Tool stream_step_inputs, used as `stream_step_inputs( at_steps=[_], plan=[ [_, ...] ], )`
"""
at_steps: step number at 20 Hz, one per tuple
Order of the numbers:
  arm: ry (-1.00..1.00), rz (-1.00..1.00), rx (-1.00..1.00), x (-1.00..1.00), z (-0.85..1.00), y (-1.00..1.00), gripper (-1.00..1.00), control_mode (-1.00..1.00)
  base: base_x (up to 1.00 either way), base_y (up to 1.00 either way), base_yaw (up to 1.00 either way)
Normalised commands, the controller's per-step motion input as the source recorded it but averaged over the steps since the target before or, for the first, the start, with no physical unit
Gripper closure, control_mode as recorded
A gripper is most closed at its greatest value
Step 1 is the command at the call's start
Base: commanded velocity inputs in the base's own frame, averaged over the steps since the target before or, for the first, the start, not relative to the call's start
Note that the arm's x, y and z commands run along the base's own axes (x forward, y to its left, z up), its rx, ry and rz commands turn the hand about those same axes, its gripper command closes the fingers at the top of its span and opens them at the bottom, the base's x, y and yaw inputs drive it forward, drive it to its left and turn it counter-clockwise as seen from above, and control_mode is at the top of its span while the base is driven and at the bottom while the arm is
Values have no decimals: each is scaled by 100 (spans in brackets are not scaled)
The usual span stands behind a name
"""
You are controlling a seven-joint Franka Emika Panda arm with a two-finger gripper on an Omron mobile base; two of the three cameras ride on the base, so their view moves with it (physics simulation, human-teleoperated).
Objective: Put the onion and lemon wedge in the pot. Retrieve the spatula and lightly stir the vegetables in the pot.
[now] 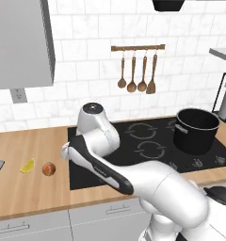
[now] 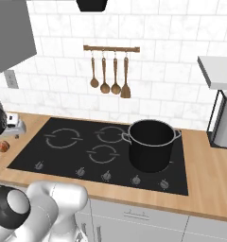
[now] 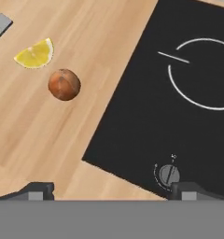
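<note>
Onion first, with your claw wide apart and holding nothing.

Your claw (image 3: 111, 190) hung over the counter (image 3: 48, 135) by the stove's (image 3: 179, 107) left edge, its two tips spread far apart at the bottom of the hand view. The onion (image 3: 64, 84) sat on the wood just beside the lemon wedge (image 3: 35, 53), apart from it, while the pot (image 1: 197, 130) stood empty well off on the right burner. You could judge the onion light, firm and smooth, apt to roll, so you wanted the tips across its widest middle. The wedge looked softer and slicker; pinching its curved rind against the flat cut faces seemed safest. The spatula (image 1: 152, 75) hung on the wall rail, rightmost.
</note>
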Motion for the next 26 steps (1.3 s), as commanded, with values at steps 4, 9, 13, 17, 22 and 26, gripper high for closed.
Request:
stream_step_inputs(
  at_steps=[4,9,13,17,22,26],
  plan=[
    [0,14,14,0,-42,80,-100,-100,0,0,0],
    [2,13,4,9,-45,73,-100,-100,0,0,0],
    [0,3,0,26,-33,46,-100,-100,0,0,0],
    [2,0,-1,37,-17,33,-100,-100,0,0,0],
    [7,0,-3,47,-20,26,-100,-100,0,0,0],
    [8,0,-8,50,-22,27,-100,-100,0,0,0]
  ],
)
